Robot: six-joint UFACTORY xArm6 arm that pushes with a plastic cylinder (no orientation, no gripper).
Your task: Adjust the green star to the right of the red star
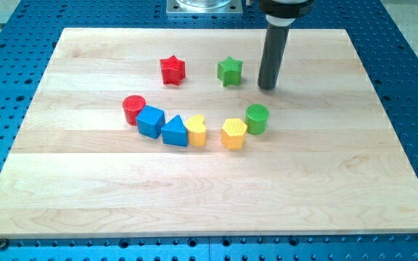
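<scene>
Wooden board point(339, 181) is shown bearing the dark rod, whose lower end, my tip point(267, 88), is set just right of the green star point(229, 71), itself placed right of the red star point(172, 69); no fingers are fitted.

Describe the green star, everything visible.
The green star is a small, chunky, star-shaped block in a flat bright green that looks like plastic. It lies flat on the wooden board, in the upper middle of the view. It sits to the view's right of the red star, at about the same height, with bare wood between them. Nothing touches it: my tip stands a short way off to its right, slightly lower in the view.
</scene>
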